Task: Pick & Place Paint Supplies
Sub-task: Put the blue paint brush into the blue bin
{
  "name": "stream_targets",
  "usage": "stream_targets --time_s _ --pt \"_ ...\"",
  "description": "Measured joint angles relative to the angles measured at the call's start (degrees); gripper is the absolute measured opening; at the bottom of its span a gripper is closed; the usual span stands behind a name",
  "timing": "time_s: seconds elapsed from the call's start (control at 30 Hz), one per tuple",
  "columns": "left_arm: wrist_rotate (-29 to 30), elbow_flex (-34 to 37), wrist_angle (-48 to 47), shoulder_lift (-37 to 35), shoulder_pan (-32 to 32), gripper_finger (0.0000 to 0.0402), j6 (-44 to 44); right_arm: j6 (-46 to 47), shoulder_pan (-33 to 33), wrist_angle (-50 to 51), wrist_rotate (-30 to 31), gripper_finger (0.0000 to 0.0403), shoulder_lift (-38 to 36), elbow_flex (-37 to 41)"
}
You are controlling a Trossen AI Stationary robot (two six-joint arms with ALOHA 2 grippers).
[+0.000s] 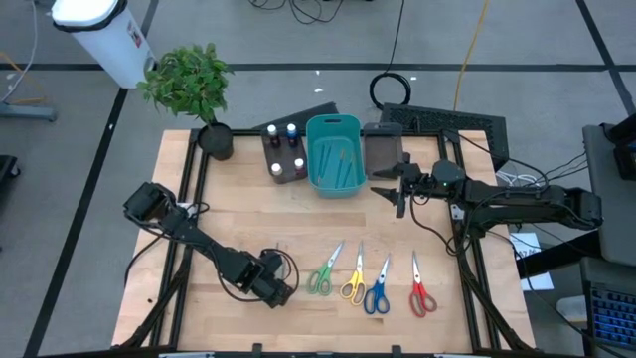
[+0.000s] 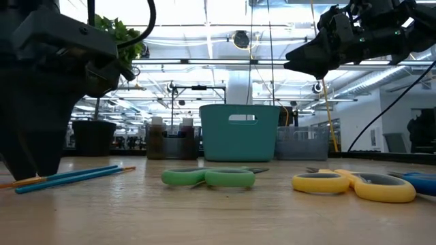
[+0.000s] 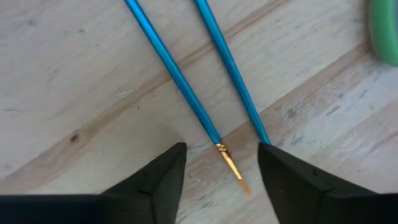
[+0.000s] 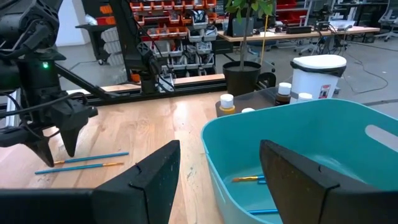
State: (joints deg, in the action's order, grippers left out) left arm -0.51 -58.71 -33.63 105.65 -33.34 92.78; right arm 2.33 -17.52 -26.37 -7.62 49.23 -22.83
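My left gripper [image 3: 221, 145] is open, low over the table's near left part [image 1: 273, 280]. Two thin blue brushes [image 3: 186, 87] lie flat on the wood in front of it. The gold tip [image 3: 229, 160] of one brush lies between its fingers; the other brush [image 3: 239, 81] runs in under one finger. My right gripper [image 4: 217, 146] is open and raised beside the teal bin [image 1: 333, 154], which holds more brushes [image 4: 249, 179]. Green [image 1: 323, 270], yellow [image 1: 353, 276], blue [image 1: 378, 290] and red scissors [image 1: 419, 290] lie in a row. Capped bottles [image 1: 283, 147] stand in a dark grey bin.
A second dark grey bin [image 1: 383, 149] sits right of the teal bin. A potted plant [image 1: 199, 94] stands at the far left corner. Bare wood lies between the bins and the scissors row. In the low view the green scissors [image 2: 208, 178] and yellow scissors [image 2: 354, 185] lie nearest.
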Motion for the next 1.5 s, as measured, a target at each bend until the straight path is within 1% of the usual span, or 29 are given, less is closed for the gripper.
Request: stream_targets --time_s 0.13,0.23,0.3,0.4,0.47,0.63,0.7,0.83,0.93,1.1,1.13,1.23,1.37,1.5 --pt "0.73 0.14 -0.34 0.02 -0.04 0.0145 -2.40 0.00 0.00 0.00 0.00 0.0212 0.00 0.00" --pt "0.81 0.22 -0.69 0.02 -0.04 0.0110 -2.50 0.00 0.01 0.00 0.00 0.0212 0.00 0.00" --pt "1.33 0.23 -1.33 0.02 -0.04 0.0091 -1.97 0.00 0.00 0.00 0.00 0.0212 0.00 0.00" --pt "2.50 0.21 -3.65 0.02 -0.06 0.0067 2.38 0.00 0.00 0.00 0.00 0.0212 0.00 0.00" --pt "3.31 0.15 -4.76 0.02 -0.08 0.0050 3.48 0.00 0.00 0.00 0.00 0.0212 0.00 0.00" --pt "6.81 0.15 -5.63 0.02 -0.68 0.0011 0.68 0.02 0.00 0.00 0.00 0.0212 0.00 0.00" --pt "7.85 0.10 -6.04 0.02 -0.76 0.0007 0.28 0.02 0.01 0.00 0.00 0.0212 0.00 0.00" --pt "8.30 0.02 -6.76 0.02 -0.72 0.0017 -0.24 0.02 0.00 0.00 0.01 0.0212 0.00 0.00" --pt "9.51 -0.01 -7.04 0.00 -0.71 0.0007 -0.81 0.02 0.00 -0.02 0.01 0.0212 0.00 0.00" --pt "14.38 0.22 -10.01 -1.41 0.63 0.0003 -3.60 0.02 0.00 -0.03 0.02 0.0212 0.00 0.00" --pt "16.18 -0.06 -11.11 -1.92 0.92 0.0003 -4.70 0.04 0.02 -0.02 0.00 0.0212 0.02 0.00" --pt "18.81 -2.37 -15.88 -2.56 2.03 0.0001 -10.68 0.91 0.00 -0.11 0.02 0.0212 0.02 0.00" --pt "22.02 -8.54 -21.40 -3.54 4.23 0.0001 -25.83 2.61 0.02 -0.36 -0.07 0.0212 0.04 0.01" --pt "24.70 -13.22 -26.10 -3.42 7.97 0.0001 -39.05 4.50 0.67 -0.33 -0.08 0.0212 0.09 0.02"
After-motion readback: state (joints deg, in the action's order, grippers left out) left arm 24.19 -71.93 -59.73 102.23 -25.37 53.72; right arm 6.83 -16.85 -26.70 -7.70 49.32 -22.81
